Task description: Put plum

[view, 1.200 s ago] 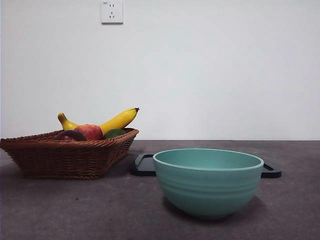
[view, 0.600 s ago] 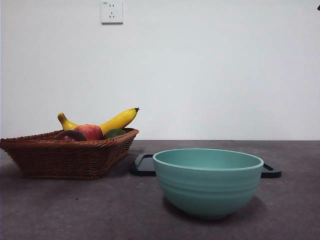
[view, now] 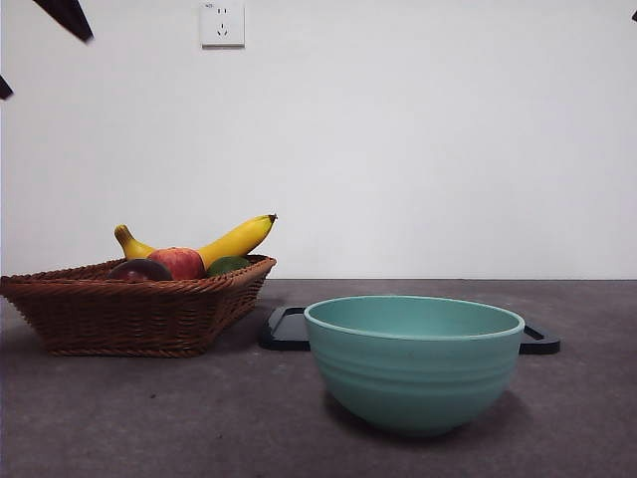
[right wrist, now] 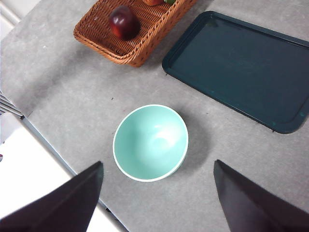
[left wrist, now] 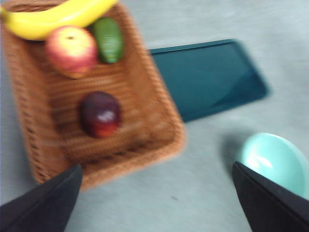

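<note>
We see the grey worktop carrying a wicker basket, a dark tray and a mint bowl, all beneath the right claw.

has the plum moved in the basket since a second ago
No. In the front view the plum sits at the same spot in the basket, beside the red apple, as before.

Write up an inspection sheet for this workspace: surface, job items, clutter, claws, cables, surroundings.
Surface: grey table.
Job's things: plum lies in the wicker basket, apart from the other fruit.
Clutter: banana, apple, green fruit in the basket; mint bowl, nothing in it; dark tray, bare.
Claws: left claw open above the basket; right claw open above the bowl.
Cables: nothing seen.
Surroundings: white wall, socket.
</note>
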